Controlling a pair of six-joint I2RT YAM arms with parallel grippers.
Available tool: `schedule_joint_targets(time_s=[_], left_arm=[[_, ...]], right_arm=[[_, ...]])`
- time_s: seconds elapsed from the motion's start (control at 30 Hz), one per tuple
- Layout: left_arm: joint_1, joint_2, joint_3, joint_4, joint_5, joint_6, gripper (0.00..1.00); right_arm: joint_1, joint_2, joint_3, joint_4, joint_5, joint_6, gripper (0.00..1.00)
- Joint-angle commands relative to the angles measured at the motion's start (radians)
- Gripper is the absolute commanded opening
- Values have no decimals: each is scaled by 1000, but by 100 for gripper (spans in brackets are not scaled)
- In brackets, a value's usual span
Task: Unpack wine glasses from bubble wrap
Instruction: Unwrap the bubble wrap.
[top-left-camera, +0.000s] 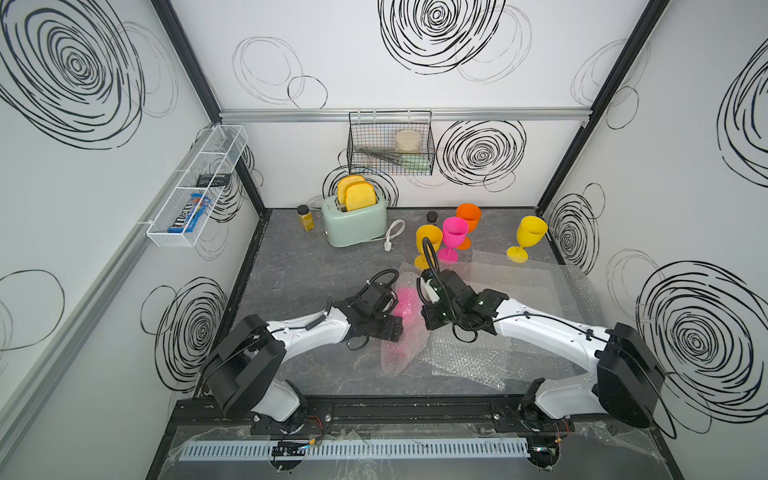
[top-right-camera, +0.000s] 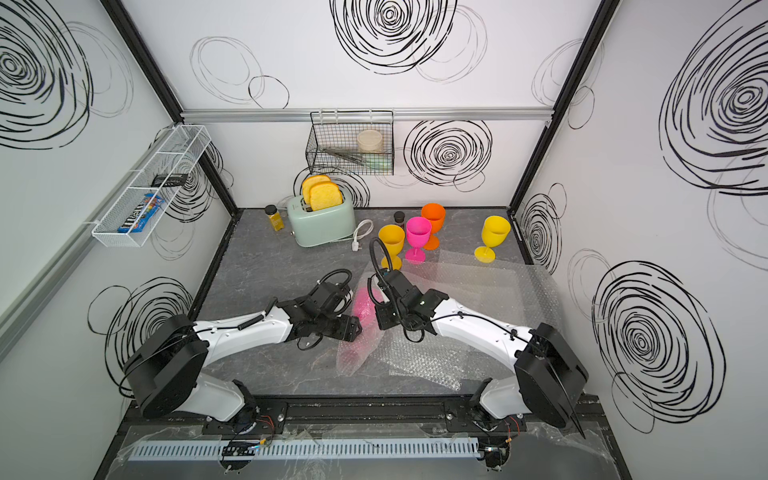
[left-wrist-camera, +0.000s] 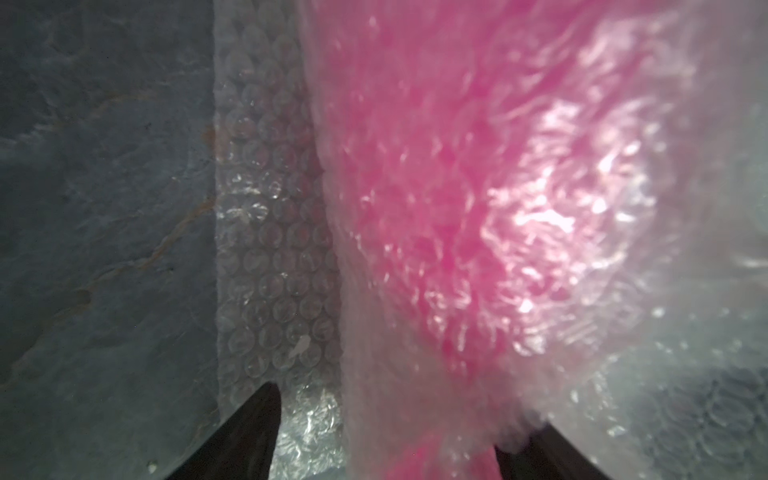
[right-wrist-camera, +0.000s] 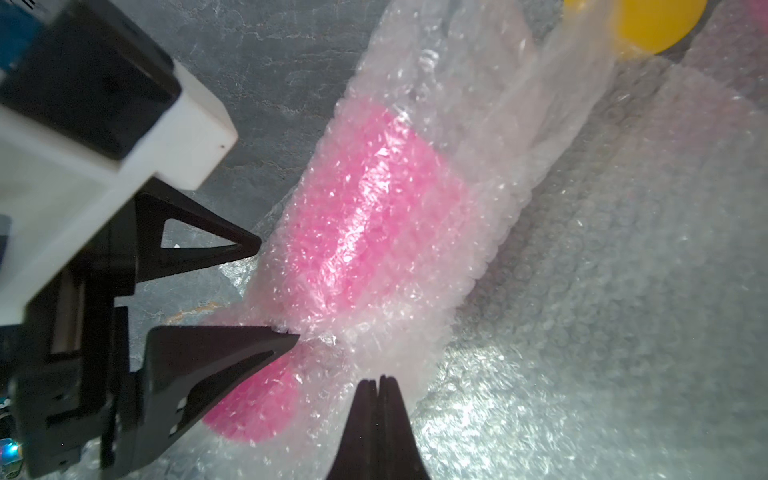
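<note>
At the centre of the table (top-left-camera: 311, 257), the hot pink goblet (right-wrist-camera: 365, 216) lay blurred inside its bubble wrap tube (right-wrist-camera: 465, 104), the left gripper (right-wrist-camera: 278, 289) astride it with jaws apart, the right gripper (right-wrist-camera: 376, 384) with jaws together at the wrap's edge, any pinched film indiscernible.

A small booth with white walls (top-left-camera: 415, 91) covered in black scribbled spirals. Black metal posts (top-left-camera: 187, 58) run up the back corners, and a silver rail (top-left-camera: 291, 114) crosses the back wall. A black wire basket (top-left-camera: 365, 137) hangs from that rail, and a white wire shelf (top-left-camera: 216, 143) is fixed to the left wall. The worktop (top-left-camera: 299, 266) is dark grey with a marbled stone pattern. A mint-green toaster (top-left-camera: 361, 224) stands near the back wall. The light is bright and even.
</note>
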Motion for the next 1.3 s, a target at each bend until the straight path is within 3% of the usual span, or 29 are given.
schedule_joint_targets(time_s=[0.0,0.43,0.6,0.73,0.8,1.1,1.27], left_arm=[[16,-17,-28,-26,-10,-1,82],[114,-127,-33,-67,30,14,82],[191,-172,-65,-104,30,50,82],[243,-203,-75,-139,22,80,83],[270,-221,-66,-161,15,89,83],[323,-310,79,-297,-35,149,83],[343,-359,188,-334,14,133,83]], right_arm=[[-12,-50,-25,26,15,38,0],[-12,-75,-88,76,-13,59,4],[-23,-102,-122,64,2,79,15],[-38,-139,-144,48,16,90,32],[-48,-162,-150,39,20,92,32],[-77,-240,-134,1,48,71,36],[-78,-268,-126,17,33,49,41]])
